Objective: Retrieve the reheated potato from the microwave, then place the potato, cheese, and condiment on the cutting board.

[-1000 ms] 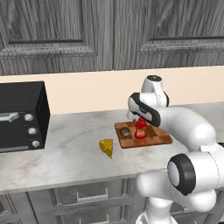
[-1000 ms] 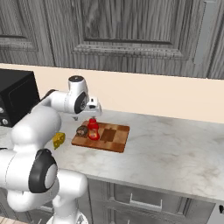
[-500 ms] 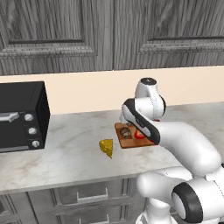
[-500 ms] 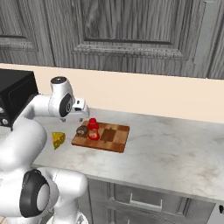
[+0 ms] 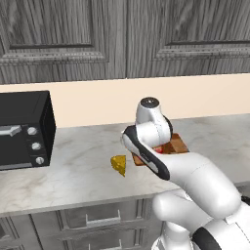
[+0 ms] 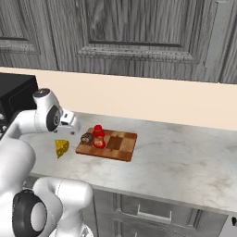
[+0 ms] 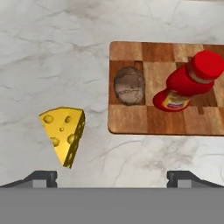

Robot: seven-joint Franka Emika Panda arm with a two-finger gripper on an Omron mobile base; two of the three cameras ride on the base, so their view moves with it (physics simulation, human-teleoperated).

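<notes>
Wide open and holding nothing, the gripper (image 7: 112,177) hung above the counter (image 7: 52,52). Nearest it, the cheese (image 7: 62,132) sat just beside the cutting board (image 7: 131,120). On the board stood the potato (image 7: 129,85), then the condiment (image 7: 188,81).

A white robot arm (image 5: 161,161) is rising from the lower right and bending over a marble counter (image 5: 73,171). A yellow cheese wedge (image 5: 118,164) is sitting on the counter just left of the arm. A wooden cutting board (image 5: 177,144) is lying behind the arm, mostly hidden, with a corner peeking out to its right. A small red patch is showing between the arm and the board. A black toaster oven (image 5: 22,129) with knobs is standing at the far left of the counter. Grey wood-grain cabinets (image 5: 122,39) are hanging above a beige wall, and grey drawers (image 5: 88,227) are running beneath the counter.
</notes>
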